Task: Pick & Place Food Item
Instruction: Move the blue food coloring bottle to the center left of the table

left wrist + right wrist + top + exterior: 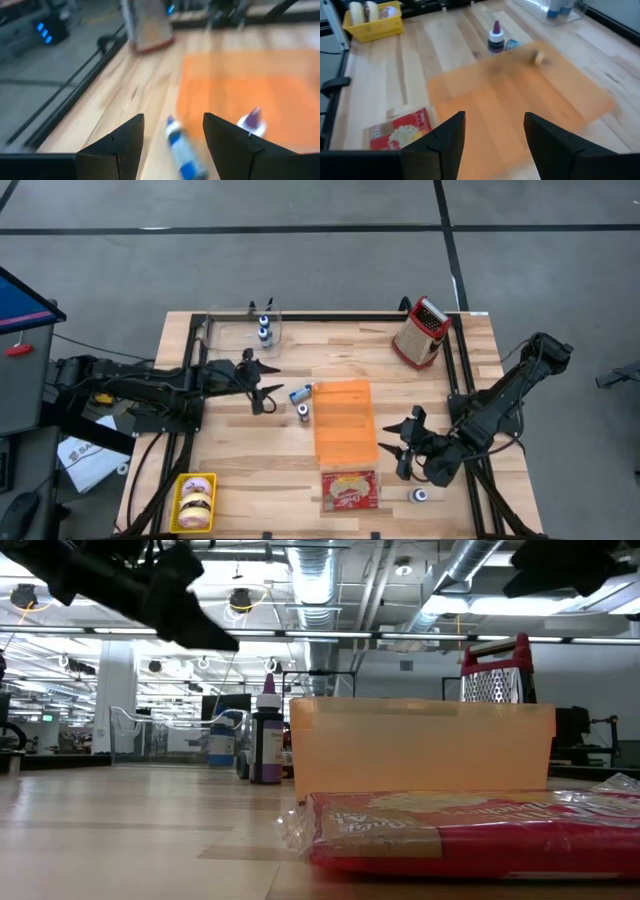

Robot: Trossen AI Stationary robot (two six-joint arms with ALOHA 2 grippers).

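Blue-capped, the small bottle (300,393) lay on its side on the tabletop (250,460) just ahead of my left hand (266,380), whose fingers stood spread and empty, its long axis pointing roughly along my reach, far nearer me than my right hand (405,442).

Four cameras, one wooden table (250,450).

The high view looks straight down on the whole table and both arms. The low view sits at table height, very near the red food packet (470,830), facing the orange bin (420,745) and the room behind. Each wrist view looks forward past its own fingers; both see the orange bin, as do the other two views.
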